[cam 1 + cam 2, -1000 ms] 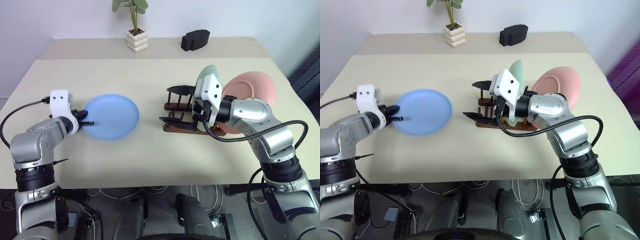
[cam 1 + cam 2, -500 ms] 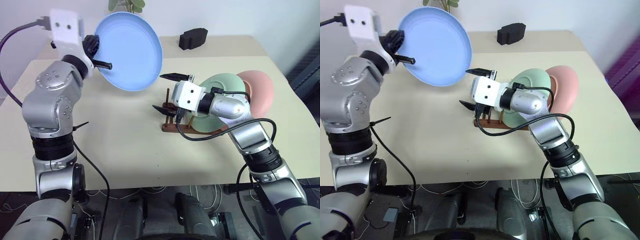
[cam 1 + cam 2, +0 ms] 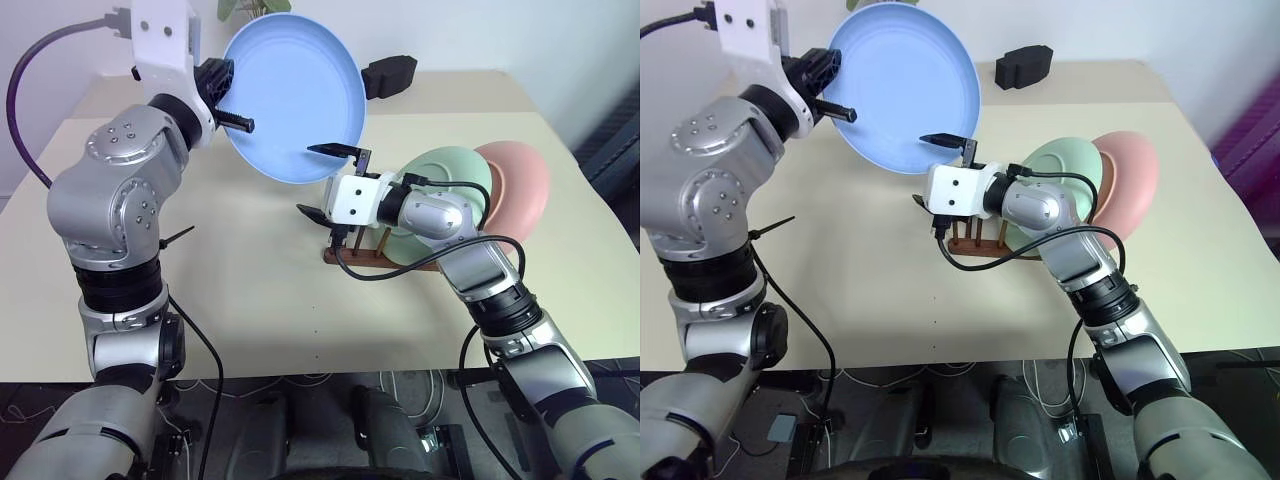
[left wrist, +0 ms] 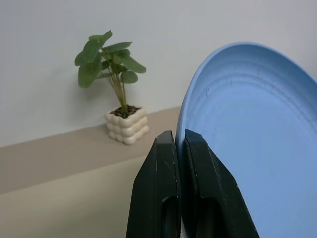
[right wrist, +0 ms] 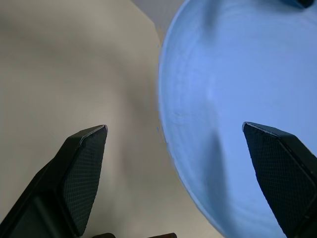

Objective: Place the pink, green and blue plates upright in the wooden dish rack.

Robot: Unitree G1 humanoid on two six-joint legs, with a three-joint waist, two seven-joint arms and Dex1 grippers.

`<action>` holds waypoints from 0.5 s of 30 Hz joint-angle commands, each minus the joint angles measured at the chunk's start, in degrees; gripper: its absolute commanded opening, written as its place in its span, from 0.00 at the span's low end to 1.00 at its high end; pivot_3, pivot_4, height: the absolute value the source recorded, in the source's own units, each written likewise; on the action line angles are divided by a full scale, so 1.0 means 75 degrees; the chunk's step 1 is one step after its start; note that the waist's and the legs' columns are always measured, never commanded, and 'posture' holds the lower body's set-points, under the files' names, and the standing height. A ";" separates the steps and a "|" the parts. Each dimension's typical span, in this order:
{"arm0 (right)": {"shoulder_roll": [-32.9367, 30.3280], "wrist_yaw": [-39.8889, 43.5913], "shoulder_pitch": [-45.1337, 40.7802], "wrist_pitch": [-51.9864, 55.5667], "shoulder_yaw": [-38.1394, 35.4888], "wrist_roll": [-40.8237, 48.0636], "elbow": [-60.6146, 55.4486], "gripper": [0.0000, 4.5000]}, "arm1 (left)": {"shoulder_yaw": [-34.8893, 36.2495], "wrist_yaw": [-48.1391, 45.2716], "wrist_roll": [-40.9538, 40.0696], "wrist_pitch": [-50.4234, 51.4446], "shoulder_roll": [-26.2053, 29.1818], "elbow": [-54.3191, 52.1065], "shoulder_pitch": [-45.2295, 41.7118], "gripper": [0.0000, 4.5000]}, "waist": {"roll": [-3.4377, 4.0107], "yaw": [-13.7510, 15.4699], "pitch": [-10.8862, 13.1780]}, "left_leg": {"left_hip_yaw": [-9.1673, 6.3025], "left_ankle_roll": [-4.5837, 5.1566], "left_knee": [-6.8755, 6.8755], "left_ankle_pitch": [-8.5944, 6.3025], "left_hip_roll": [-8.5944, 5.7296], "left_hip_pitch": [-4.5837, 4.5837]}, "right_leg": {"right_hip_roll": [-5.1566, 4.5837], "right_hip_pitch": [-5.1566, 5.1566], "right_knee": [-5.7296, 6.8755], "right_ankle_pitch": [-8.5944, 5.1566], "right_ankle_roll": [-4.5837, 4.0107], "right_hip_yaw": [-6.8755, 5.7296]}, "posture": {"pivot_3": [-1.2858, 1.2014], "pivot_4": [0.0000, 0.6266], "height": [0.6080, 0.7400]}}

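Head view: left gripper (image 3: 232, 110) fingers pinch the blue plate (image 3: 295, 95) by its rim, high above the counter (image 3: 250, 270); right gripper (image 3: 325, 180) spread beneath it.

Wrist views: plate edge sits between the open right fingers (image 5: 81, 171) (risk: slips at handover, one-edge grip). Green plate (image 3: 445, 190) and pink plate (image 3: 520, 180) stand in the rack (image 3: 365, 250).

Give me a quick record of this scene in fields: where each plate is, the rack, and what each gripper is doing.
blue plate: lifted off the table, pinched at its rim by the left gripper
green plate: upright in the wooden dish rack
pink plate: upright behind the green plate
right gripper: open, at the blue plate's lower edge, holding nothing
table: beige
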 commanded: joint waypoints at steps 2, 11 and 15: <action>0.0030 -0.0101 -0.0243 -0.0243 -0.0104 -0.0192 -0.0009 0.58 | 0.0178 -0.0041 -0.0212 0.0142 -0.0037 -0.0389 -0.0294 0.00 | 0.0000 -0.0001 0.0000 | -0.0001 0.0000 0.0000 0.0000 0.0000 0.0000 | 0.0000 0.0000 0.0000 0.0000 0.0000 -0.0001 | 0.52 0.24 0.97; 0.0039 -0.0153 -0.0217 -0.0521 -0.0146 -0.0479 0.0153 0.01 | 0.0276 -0.0036 -0.0376 0.0329 -0.0070 -0.0428 -0.0263 0.00 | 0.0000 -0.0006 0.0000 | -0.0002 -0.0006 -0.0003 0.0003 0.0000 0.0001 | 0.0001 -0.0002 0.0002 0.0000 0.0000 -0.0001 | 0.52 0.24 0.97; 0.0052 -0.0179 -0.0215 -0.0609 -0.0175 -0.0538 0.0174 0.01 | 0.0388 -0.0038 -0.0465 0.0326 -0.0132 -0.0410 -0.0241 0.00 | 0.0000 -0.0006 0.0000 | -0.0002 -0.0007 -0.0003 0.0004 0.0000 0.0001 | 0.0001 -0.0002 0.0002 0.0000 0.0000 -0.0001 | 0.52 0.24 0.97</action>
